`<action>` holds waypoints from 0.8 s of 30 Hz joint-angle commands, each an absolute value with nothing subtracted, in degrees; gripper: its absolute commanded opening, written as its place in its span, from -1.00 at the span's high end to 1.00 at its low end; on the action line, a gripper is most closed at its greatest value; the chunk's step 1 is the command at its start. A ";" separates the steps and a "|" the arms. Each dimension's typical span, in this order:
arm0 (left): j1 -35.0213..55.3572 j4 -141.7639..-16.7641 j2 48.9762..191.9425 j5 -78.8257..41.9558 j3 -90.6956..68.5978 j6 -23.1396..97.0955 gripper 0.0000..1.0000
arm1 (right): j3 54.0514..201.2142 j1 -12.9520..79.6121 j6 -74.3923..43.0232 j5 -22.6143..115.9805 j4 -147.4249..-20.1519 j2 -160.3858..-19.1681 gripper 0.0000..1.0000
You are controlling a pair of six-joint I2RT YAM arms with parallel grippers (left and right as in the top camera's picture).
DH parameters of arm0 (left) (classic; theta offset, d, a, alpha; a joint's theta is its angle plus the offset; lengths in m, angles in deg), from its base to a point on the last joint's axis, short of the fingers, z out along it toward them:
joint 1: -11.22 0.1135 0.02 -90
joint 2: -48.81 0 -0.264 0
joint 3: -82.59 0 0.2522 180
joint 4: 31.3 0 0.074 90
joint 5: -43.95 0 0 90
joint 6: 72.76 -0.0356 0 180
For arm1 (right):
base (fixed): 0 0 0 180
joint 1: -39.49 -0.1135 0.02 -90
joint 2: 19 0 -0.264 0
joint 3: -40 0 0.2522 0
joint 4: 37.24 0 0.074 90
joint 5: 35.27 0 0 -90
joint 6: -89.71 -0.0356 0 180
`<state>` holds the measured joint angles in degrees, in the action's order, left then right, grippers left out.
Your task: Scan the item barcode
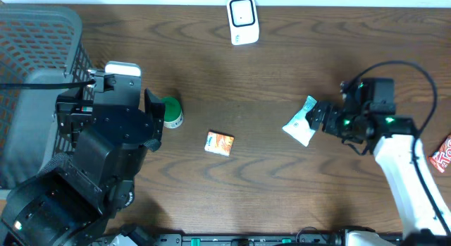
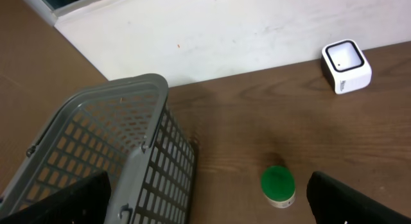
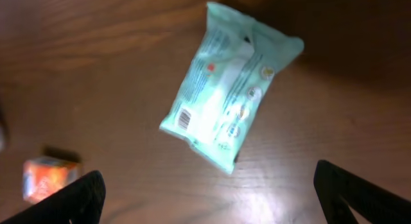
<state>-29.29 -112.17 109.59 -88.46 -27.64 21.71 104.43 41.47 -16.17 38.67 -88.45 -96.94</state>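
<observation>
You see the pale green wipes packet [image 1: 301, 123] lying flat on the table [image 1: 268, 182], right of centre in the overhead frame and lower right of the white scanner [image 1: 243, 20], with the right gripper [image 3: 207, 171] spread wide just beside it, gripping nothing, and the left gripper [image 2: 207, 185] equally spread.

Grey basket [image 1: 35, 56] at nine o'clock on the brown table [image 1: 282, 197]; green-lidded tub [image 1: 171, 111] and orange box [image 1: 219, 143] nearer centre; red packet [image 1: 442, 154] at three o'clock.

grey basket [image 2: 115, 153] left, green-lidded jar [image 2: 278, 185] and white scanner [image 2: 347, 65] right.
</observation>
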 commanded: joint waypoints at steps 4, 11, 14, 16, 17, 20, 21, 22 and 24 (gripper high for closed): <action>-29.10 -112.32 109.78 -89.60 -27.99 21.43 -0.96 | 97.74 41.82 -15.68 40.03 -78.09 -101.09 -0.98; -29.10 -112.32 109.78 -89.60 -27.99 21.43 -0.96 | 97.50 42.19 -21.43 45.23 -74.97 -102.33 -0.97; -29.10 -112.32 109.78 -89.60 -27.99 21.43 -0.96 | 96.17 42.19 -24.03 48.49 -73.48 -103.08 -0.96; -29.10 -112.32 109.78 -89.60 -27.99 21.43 -0.96 | 95.06 42.19 -24.08 48.31 -71.21 -103.91 -0.97; -29.10 -112.32 109.78 -89.60 -27.99 21.43 -0.96 | 94.73 42.19 -24.14 48.14 -70.23 -104.43 -0.97; -29.10 -112.32 109.78 -89.60 -27.99 21.43 -0.96 | 94.22 42.19 -26.00 47.46 -68.02 -106.73 -0.96; -29.10 -112.32 109.78 -89.60 -27.99 21.43 -0.96 | 94.18 42.19 -25.98 46.61 -67.41 -107.60 -0.96; -29.10 -112.32 109.78 -89.60 -27.99 21.40 -0.96 | 94.18 42.19 -26.00 45.95 -66.77 -108.69 -0.96; -29.10 -112.32 109.78 -89.60 -27.99 21.43 -0.96 | 94.18 42.19 -26.00 45.38 -65.44 -110.88 -0.90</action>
